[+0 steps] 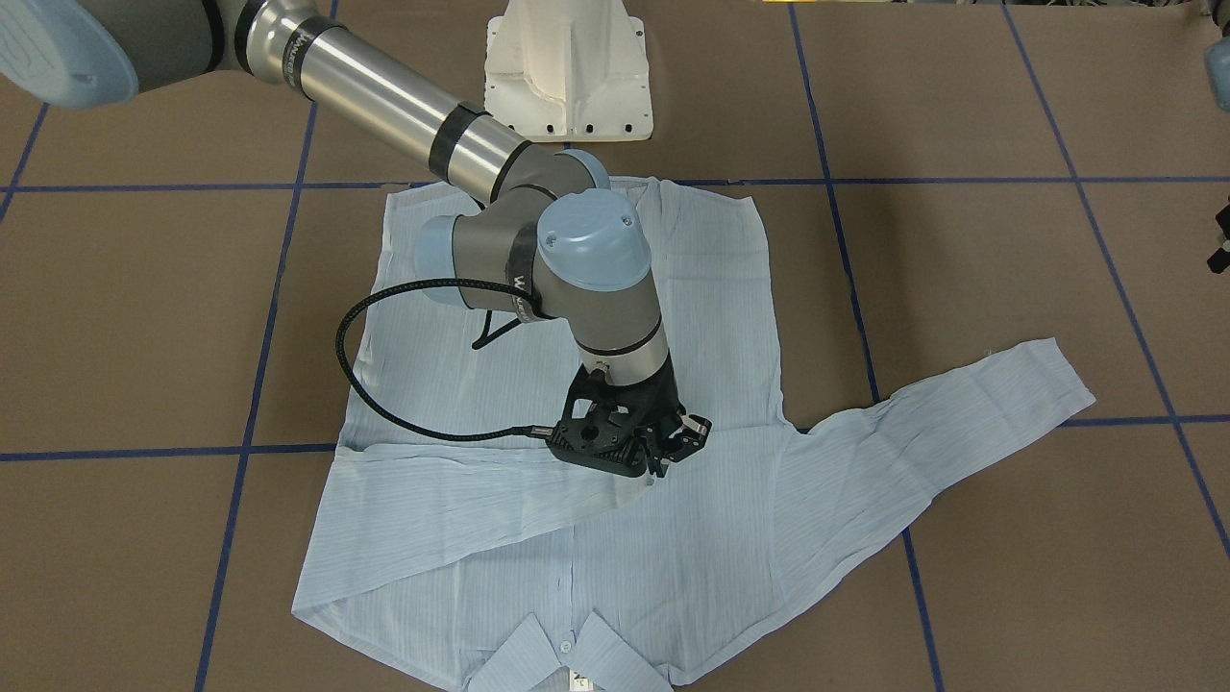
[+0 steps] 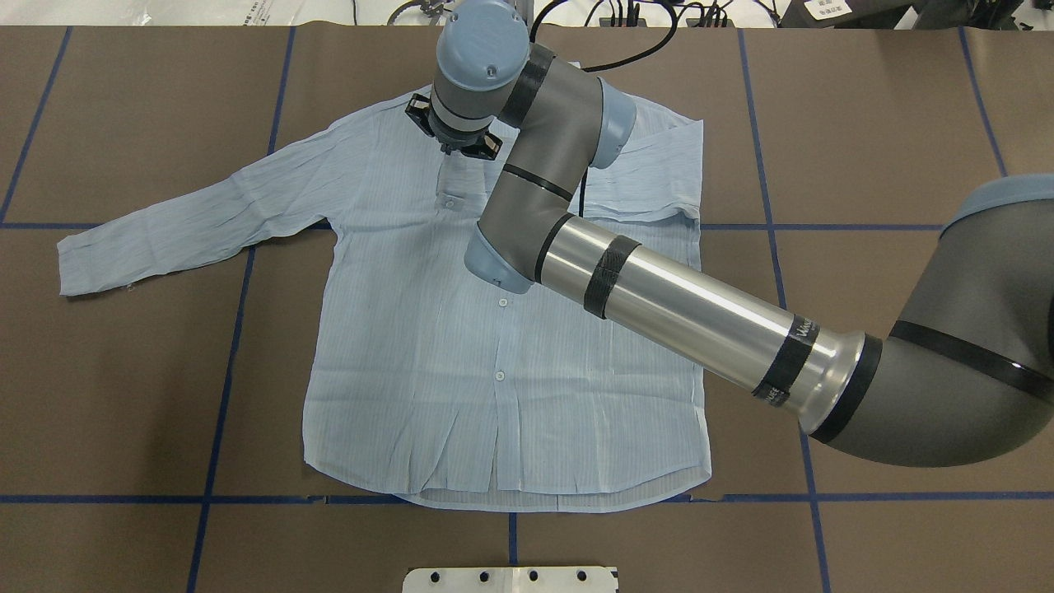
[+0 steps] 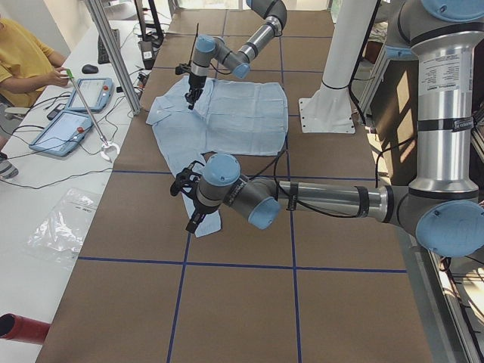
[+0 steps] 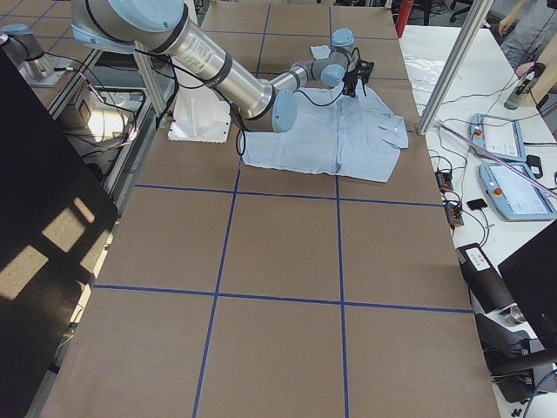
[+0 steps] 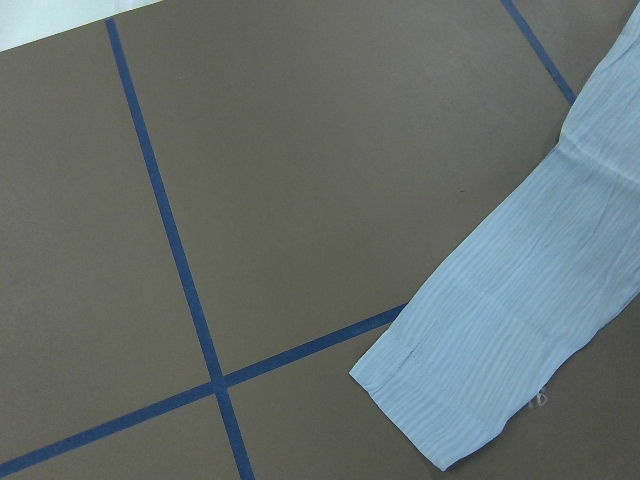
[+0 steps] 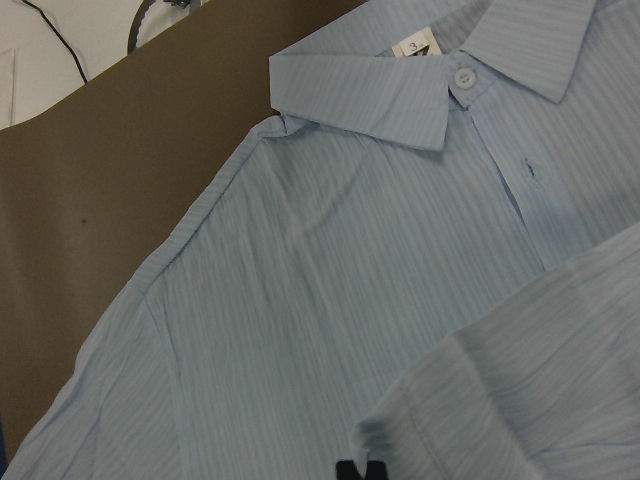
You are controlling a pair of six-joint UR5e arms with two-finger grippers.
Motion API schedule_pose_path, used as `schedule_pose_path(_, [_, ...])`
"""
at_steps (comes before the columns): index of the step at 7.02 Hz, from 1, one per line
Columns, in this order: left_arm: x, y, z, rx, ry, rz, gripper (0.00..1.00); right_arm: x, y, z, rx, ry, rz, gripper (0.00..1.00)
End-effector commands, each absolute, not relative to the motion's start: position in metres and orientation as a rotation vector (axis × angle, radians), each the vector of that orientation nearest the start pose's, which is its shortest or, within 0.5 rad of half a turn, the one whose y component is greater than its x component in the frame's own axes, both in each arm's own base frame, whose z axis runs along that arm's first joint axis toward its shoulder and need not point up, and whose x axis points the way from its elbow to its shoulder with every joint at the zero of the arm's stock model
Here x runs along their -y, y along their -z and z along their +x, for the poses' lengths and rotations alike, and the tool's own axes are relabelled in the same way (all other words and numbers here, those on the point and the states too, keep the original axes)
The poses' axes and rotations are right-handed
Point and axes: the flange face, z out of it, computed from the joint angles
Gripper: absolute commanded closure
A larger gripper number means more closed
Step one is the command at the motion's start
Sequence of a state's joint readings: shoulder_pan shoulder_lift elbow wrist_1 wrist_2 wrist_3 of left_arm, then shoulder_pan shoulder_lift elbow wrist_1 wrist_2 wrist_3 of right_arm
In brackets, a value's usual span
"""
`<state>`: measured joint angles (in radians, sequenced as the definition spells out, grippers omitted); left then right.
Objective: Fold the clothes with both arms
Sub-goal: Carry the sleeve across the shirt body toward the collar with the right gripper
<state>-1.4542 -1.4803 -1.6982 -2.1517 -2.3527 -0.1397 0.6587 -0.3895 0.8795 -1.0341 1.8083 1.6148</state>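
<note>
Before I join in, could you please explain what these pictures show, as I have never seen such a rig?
Two jointed robot arms with two-finger grippers work at a brown table taped with blue lines. Four fixed cameras watch: facing the robot, overhead, and from each table end; two more sit on the wrists. A pale-blue striped shirt lies flat, buttons up. One sleeve is folded across the chest; the right gripper hangs at its cuff, grip unclear. The other sleeve lies spread, the left gripper near its cuff.

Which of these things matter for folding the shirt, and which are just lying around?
Part of the job: shirt, right pincer, left pincer.
Lying about: white pedestal, blue-edged tablets, clear plastic bag.
</note>
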Motion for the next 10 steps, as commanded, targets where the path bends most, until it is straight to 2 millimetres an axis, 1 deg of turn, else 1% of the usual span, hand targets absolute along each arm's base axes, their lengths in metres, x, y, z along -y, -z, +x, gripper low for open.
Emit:
schedule_pose_path(1, [0.480, -0.572, -0.005, -0.826, -0.223, 0.480, 0.00, 0.621, -0.097, -0.631, 1.050, -0.537, 0.095, 0.61])
schedule_pose_path(2, [0.480, -0.573, -0.004, -0.827, -0.221, 0.476, 0.00, 0.618, -0.097, -0.635, 1.048, -0.536, 0.102, 0.08])
schedule_pose_path(3, [0.480, -0.573, -0.004, -0.827, -0.219, 0.474, 0.00, 0.614, -0.092, -0.640, 1.049, -0.537, 0.113, 0.02])
schedule_pose_path(4, [0.481, -0.578, 0.002, -0.830, -0.228, 0.461, 0.00, 0.614, -0.082, -0.639, 1.060, -0.538, 0.116, 0.01])
schedule_pose_path(5, [0.486, -0.592, 0.013, -0.831, -0.235, 0.425, 0.00, 0.613, -0.071, -0.638, 1.072, -0.552, 0.110, 0.00])
schedule_pose_path(6, [0.502, -0.610, 0.016, -0.837, -0.192, 0.382, 0.00, 0.612, -0.065, -0.634, 1.083, -0.554, 0.110, 0.00])
schedule_pose_path(7, [0.516, -0.603, 0.018, -0.850, -0.108, 0.354, 0.00, 0.610, -0.063, -0.628, 1.089, -0.550, 0.113, 0.00])
schedule_pose_path(8, [0.521, -0.604, 0.035, -0.868, -0.069, 0.316, 0.00, 0.603, -0.083, -0.604, 1.086, -0.546, 0.096, 0.00])
schedule_pose_path(9, [0.520, -0.611, 0.059, -0.885, -0.054, 0.272, 0.00, 0.599, -0.111, -0.571, 1.079, -0.532, 0.058, 0.00])
schedule_pose_path(10, [0.523, -0.618, 0.106, -0.929, 0.007, 0.201, 0.00, 0.599, -0.147, -0.532, 1.090, -0.534, 0.031, 0.00])
